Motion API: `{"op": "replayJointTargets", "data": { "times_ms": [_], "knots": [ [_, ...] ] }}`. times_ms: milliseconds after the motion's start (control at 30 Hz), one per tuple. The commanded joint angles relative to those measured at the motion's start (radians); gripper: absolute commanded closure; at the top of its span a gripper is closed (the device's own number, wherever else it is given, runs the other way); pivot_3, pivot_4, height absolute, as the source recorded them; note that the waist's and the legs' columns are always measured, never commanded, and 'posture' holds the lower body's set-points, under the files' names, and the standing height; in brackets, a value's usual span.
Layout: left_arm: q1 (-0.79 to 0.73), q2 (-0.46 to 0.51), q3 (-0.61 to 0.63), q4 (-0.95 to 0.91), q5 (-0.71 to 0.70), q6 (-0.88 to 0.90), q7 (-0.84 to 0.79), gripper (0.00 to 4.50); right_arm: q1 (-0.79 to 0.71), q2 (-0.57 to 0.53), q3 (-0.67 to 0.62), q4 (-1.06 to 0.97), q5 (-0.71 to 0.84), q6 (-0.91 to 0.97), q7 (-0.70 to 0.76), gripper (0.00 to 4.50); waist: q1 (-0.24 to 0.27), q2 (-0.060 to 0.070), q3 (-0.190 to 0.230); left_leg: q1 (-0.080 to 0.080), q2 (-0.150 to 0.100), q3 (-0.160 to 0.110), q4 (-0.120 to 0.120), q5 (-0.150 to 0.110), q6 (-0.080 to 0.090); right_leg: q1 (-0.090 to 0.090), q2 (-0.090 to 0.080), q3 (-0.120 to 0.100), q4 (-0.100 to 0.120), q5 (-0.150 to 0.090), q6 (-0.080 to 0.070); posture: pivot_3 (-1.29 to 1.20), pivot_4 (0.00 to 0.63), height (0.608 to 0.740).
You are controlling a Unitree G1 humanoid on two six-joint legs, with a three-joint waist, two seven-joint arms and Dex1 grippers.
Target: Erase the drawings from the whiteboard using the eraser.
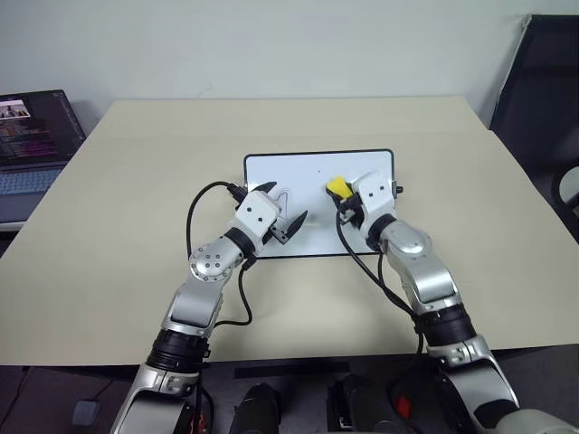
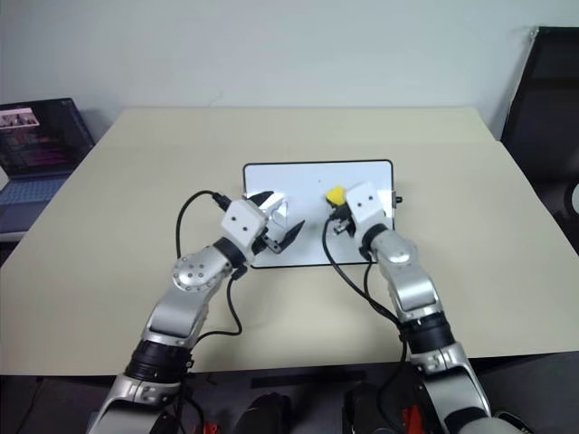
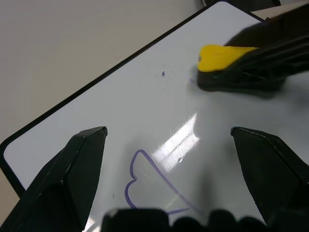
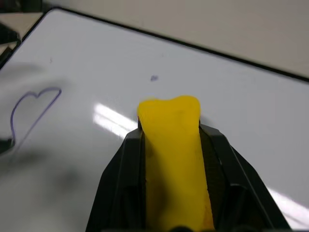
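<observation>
Right jaws (image 4: 170, 145) clamp the eraser (image 4: 174, 159) over the whiteboard (image 1: 271, 172); left jaws (image 3: 169, 179) spread apart.

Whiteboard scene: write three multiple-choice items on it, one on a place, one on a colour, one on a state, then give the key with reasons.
1. Where is the heart drawing relative to the eraser?
A. On the robot's left of it
B. On the robot's right of it
C. Off the whiteboard

2. What colour is the eraser's visible body?
A. Red
B. Yellow
C. Green

3. How is the left gripper?
A. Shut on the eraser
B. Shut on a marker
C. Open, holding nothing

Key: 1 A, the heart lies under the left gripper, while the right gripper holds the eraser. 2 B, the block clamped there is yellow. 3 C, its fingers stand wide apart over the board.
</observation>
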Motion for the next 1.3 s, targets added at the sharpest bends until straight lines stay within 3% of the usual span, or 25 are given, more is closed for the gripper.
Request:
{"op": "replayJointTargets", "data": {
  "times_ms": [33, 233, 533, 1067, 1300],
  "knots": [
    [-0.028, 0.006, 0.010, -0.011, -0.008, -0.028, -0.008, 0.00, -0.065, 0.032, -0.028, 0.030, 0.025, -0.104, -0.017, 3.32, 0.001, 0.000, 0.000, -0.001, 0.000, 0.000, 0.000, 0.000, 0.000, -0.001, 0.000, 0.000, -0.001, 0.000, 0.000, 0.00, 0.150, 0.740],
    [-0.022, 0.013, 0.020, -0.028, -0.006, -0.023, -0.012, 0.00, -0.095, 0.060, -0.002, 0.090, -0.002, -0.147, -0.015, 3.32, 0.003, 0.000, 0.000, -0.005, -0.001, 0.000, 0.000, 0.000, 0.000, -0.003, -0.002, 0.000, -0.003, 0.000, 0.000, 0.00, 0.150, 0.740],
    [0.013, 0.017, 0.024, -0.077, 0.001, -0.004, 0.004, 0.00, -0.033, 0.019, 0.085, 0.041, -0.095, 0.044, -0.005, 3.32, 0.003, 0.000, 0.000, -0.004, 0.000, -0.001, 0.000, 0.000, 0.000, -0.003, -0.001, 0.000, -0.001, 0.000, 0.000, 0.00, 0.150, 0.740],
    [-0.027, 0.003, 0.006, -0.027, -0.002, -0.020, -0.008, 0.00, 0.139, -0.100, -0.001, -0.199, -0.069, 0.212, 0.013, 3.32, 0.007, 0.000, 0.000, -0.003, -0.001, -0.001, 0.001, 0.000, 0.000, -0.002, -0.002, -0.001, -0.001, 0.000, 0.000, 0.00, 0.150, 0.740],
    [-0.047, -0.003, 0.004, 0.004, -0.004, -0.039, -0.018, 0.00, 0.104, -0.041, -0.032, -0.212, -0.016, 0.139, -0.017, 3.32, 0.005, 0.000, 0.000, -0.002, -0.001, -0.001, 0.001, 0.000, 0.000, -0.001, -0.001, -0.001, 0.000, 0.000, 0.000, 0.00, 0.150, 0.740]
  ]
}}
